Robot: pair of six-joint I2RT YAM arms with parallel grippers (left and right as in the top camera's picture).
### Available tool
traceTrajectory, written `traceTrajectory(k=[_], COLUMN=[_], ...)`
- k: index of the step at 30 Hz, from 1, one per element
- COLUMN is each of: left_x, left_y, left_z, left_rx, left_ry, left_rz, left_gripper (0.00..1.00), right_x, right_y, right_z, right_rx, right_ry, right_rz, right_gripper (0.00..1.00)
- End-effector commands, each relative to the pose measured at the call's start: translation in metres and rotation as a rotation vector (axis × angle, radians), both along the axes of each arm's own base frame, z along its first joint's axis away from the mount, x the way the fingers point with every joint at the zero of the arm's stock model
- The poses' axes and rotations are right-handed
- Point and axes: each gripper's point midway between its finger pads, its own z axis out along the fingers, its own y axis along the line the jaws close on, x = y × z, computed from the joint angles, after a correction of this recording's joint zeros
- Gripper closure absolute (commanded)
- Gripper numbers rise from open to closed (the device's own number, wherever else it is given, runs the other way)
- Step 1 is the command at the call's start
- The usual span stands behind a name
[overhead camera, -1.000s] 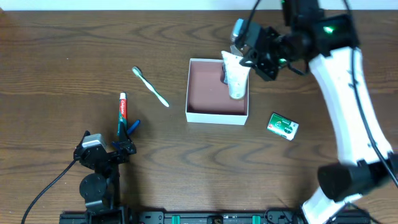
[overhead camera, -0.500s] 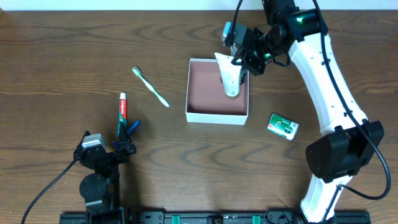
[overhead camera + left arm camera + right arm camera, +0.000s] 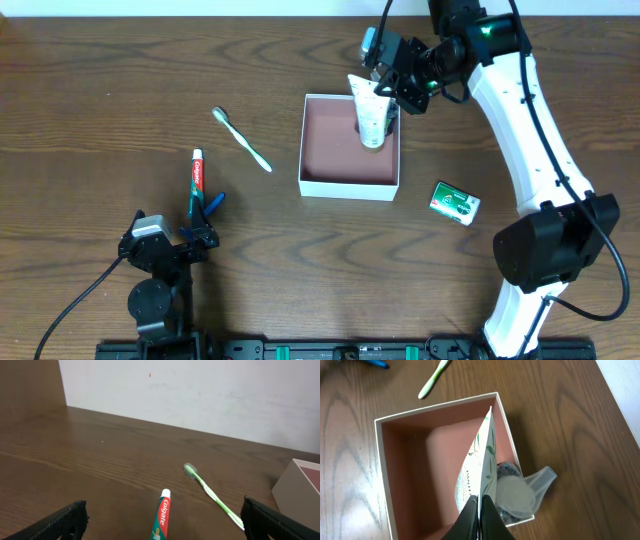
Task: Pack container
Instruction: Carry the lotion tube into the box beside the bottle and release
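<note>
The container (image 3: 312, 186) is a square white-walled box with a reddish-brown inside, at mid table. My right gripper (image 3: 378, 92) is shut on the flat crimped end of a white tube with green leaf print (image 3: 371, 120), which hangs over the box's far right corner. In the right wrist view the fingers (image 3: 470, 520) pinch the tube (image 3: 476, 470) above the container (image 3: 380, 475). A round translucent cap (image 3: 517, 495) shows beside it over something dark. My left gripper (image 3: 164, 507) is open well above the table, the toothpaste (image 3: 161, 517) lying beyond its fingers, untouched.
A green-and-white toothbrush (image 3: 242, 140) lies left of the box, and the red Colgate toothpaste (image 3: 198, 180) lies further left. A small blue thing (image 3: 215, 203) sits by the left gripper. A green packet (image 3: 455, 202) lies right of the box.
The right arm has swung its elbow round. The held tube has shifted a little left and toward the box's far wall. The left arm has not moved.
</note>
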Motion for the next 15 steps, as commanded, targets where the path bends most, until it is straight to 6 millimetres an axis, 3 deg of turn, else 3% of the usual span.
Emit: traceTrajectory(k=[1, 15], left_x=[-0.001, -0.001], left_y=[-0.001, -0.001], left_z=[-0.015, -0.015], left_rx=[0.004, 0.003], left_ry=[0.049, 0.049], left_rz=[-0.007, -0.007], left_gripper=[0.02, 0.02], right_x=[0.002, -0.001], right_y=[0.0, -0.001], right_z=[0.013, -0.002], right_rx=[0.028, 0.015], right_ry=[-0.034, 0.017], right_rz=[0.014, 0.013], right_gripper=[0.99, 0.99])
